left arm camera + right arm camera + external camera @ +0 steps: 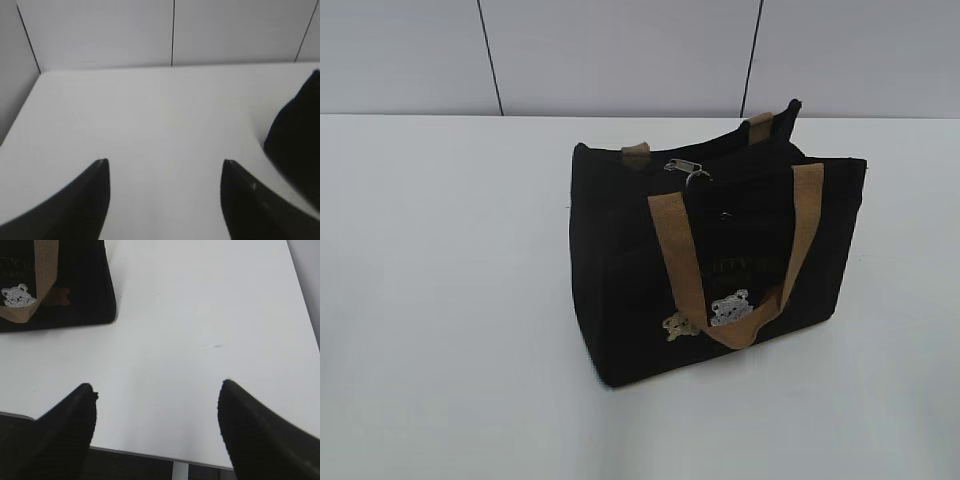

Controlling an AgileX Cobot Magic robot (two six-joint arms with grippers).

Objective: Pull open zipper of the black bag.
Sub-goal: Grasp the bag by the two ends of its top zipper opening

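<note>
A plain white table [450, 300] fills the scene, matte and evenly lit, and runs back to a pale grey panelled wall [620, 50] split by thin dark vertical seams. In the left wrist view the table's far edge meets that wall, with another panel closing its far left corner. The black bag [620, 300] stands upright a little right of the table's middle, nearer the far edge than the near one, well apart from both arms. Its long axis runs from the near left toward the far right, so one broad face looks toward the near right and a narrow end toward the near left. It is a small boxy fabric tote, very dark, with tan webbing handles [675, 260]; the front handle has flopped down over the broad face in a U. Faint lettering crosses that face, and below it sit a silvery bear patch [730, 307] and a duller bear patch [680, 326] beside the handle's loop. The zipper [685, 169] lies on the top near the bag's far left end, its small silver pull tab and ring pale against the black track. The left gripper [165, 200] hangs over bare table with its jaws spread, pinching nothing, the bag's edge just to its right. The right gripper [155, 425] is likewise spread wide and empty above the table's near edge, the bag's lower corner off to its far left.
</note>
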